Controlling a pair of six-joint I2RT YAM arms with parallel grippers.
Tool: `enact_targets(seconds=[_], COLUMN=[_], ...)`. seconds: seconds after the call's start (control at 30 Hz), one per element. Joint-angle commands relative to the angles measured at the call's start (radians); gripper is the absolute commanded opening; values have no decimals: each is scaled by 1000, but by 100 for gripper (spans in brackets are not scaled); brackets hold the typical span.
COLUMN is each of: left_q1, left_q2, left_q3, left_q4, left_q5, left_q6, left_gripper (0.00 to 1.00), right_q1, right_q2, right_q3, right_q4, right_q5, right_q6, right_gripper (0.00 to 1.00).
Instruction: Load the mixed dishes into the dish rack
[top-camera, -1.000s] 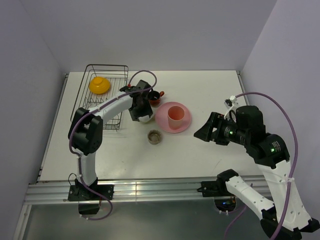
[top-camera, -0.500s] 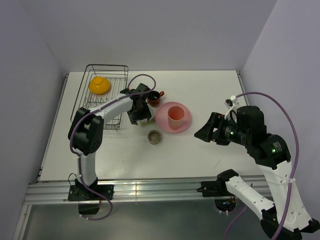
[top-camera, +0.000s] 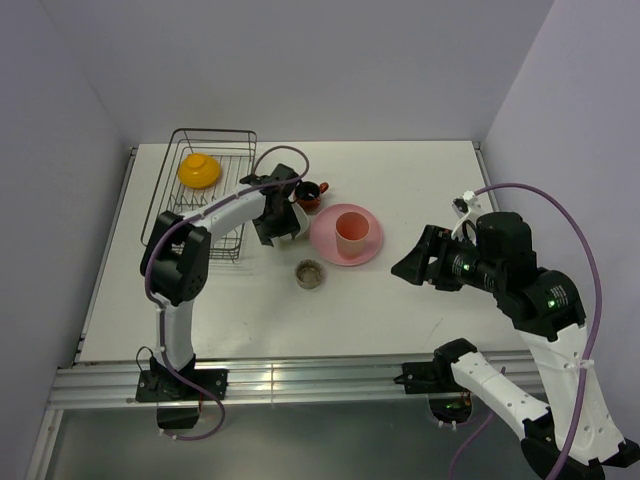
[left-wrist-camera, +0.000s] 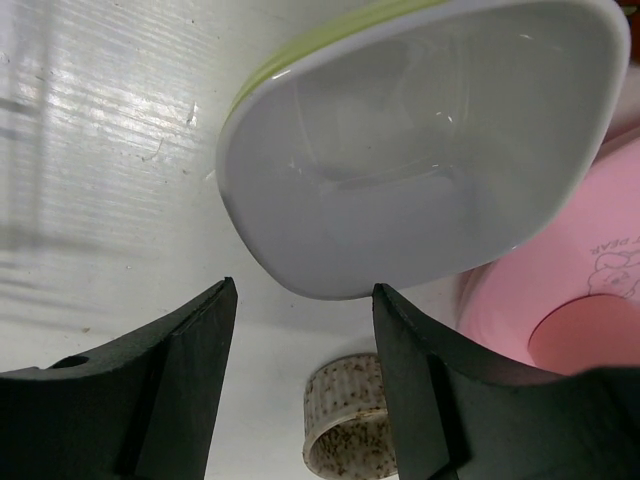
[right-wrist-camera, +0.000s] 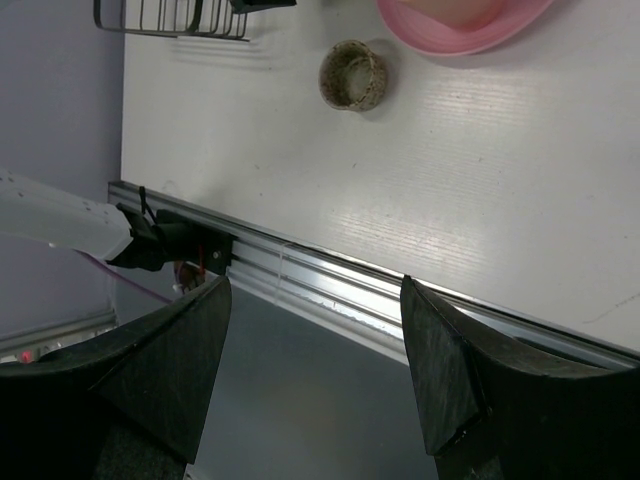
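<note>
Black fingers of the left gripper (left-wrist-camera: 303, 285) are seen spread apart, with nothing clamped between them. The near rim of the white squarish bowl with yellow-green outside (left-wrist-camera: 420, 150) is found just past the fingertips, close against the right-hand one. No grip on it is shown. This bowl is set on the table just off the right side of the dish rack (top-camera: 215, 131), outside the wires.

Further from the rack on that same side, the dark red-brown handled mug (top-camera: 310, 193) is placed beside the pink plate (top-camera: 325, 242). The pink tumbler (top-camera: 349, 232) is stood upright on the plate. The small grey-brown dish (top-camera: 309, 273) is set off the rack's near right corner, toward the arm bases.

Inside the rack, only the orange-yellow bowl (top-camera: 199, 169) is seen, in the far half.

The right gripper (right-wrist-camera: 315, 281) is held well apart from the rack, above the table. Its jaws are wide open and nothing is carried.

The task is judged to be early: one piece of six is loaded, and five are left on the table. The white bowl is judged to be the piece in hand.
</note>
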Motion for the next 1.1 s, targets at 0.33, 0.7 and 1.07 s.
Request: enact_targets(seconds=[0.33, 0.7, 1.07], left_q1=[1, 35, 78], left_q2=[-90, -32, 37], left_q3=[1, 60, 106], left_q4=[35, 27, 23], left_q5=[-52, -39, -32], left_q6=[10, 15, 32], left_gripper=[63, 63, 63], right_q1=[-4, -4, -4], right_q2=[10, 2, -7], right_q3=[34, 32, 32], right_q4=[18, 13, 2], right_q5=[11, 26, 40], right_q6=[-18, -12, -3], right_gripper=[76, 76, 76])
